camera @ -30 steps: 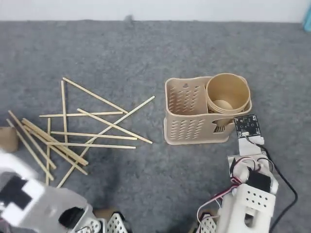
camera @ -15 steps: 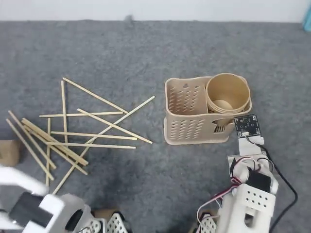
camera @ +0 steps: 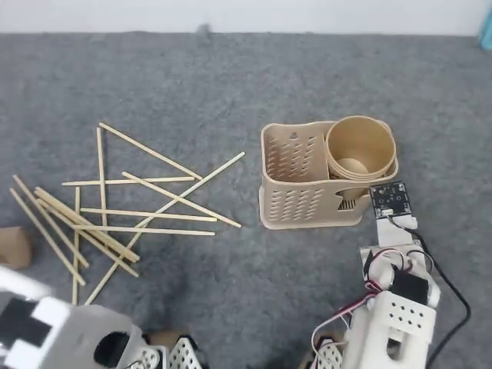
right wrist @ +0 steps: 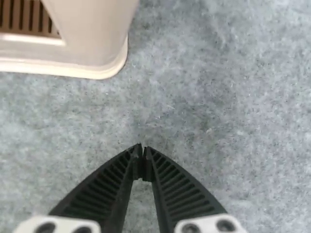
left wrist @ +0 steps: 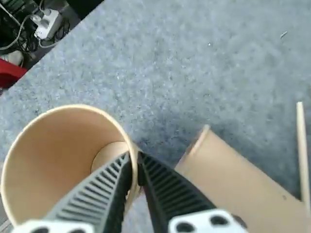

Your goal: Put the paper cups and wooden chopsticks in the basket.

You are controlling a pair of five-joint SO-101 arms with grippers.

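Note:
My left gripper [left wrist: 134, 158] is shut on the rim of a brown paper cup [left wrist: 53, 150], one finger inside the wall and one outside. A second paper cup [left wrist: 243, 194] lies on its side beside it. In the high view a paper cup [camera: 14, 247] sits at the far left edge, above my left arm [camera: 54, 330]. Several wooden chopsticks [camera: 115, 201] lie scattered on the grey carpet to the left of the beige basket [camera: 296, 201]. Stacked paper cups [camera: 360, 150] stand in its right compartment. My right gripper [right wrist: 141, 164] is shut and empty, just off a basket corner [right wrist: 73, 43].
My right arm [camera: 396, 304] stands at the near right, close in front of the basket. One chopstick [left wrist: 303, 155] lies near the gripped cup. Open grey carpet spreads between the chopsticks and the basket and behind them.
The paper cup at the far left has shifted toward the near edge, and the left arm has moved with it. The right arm has kept still.

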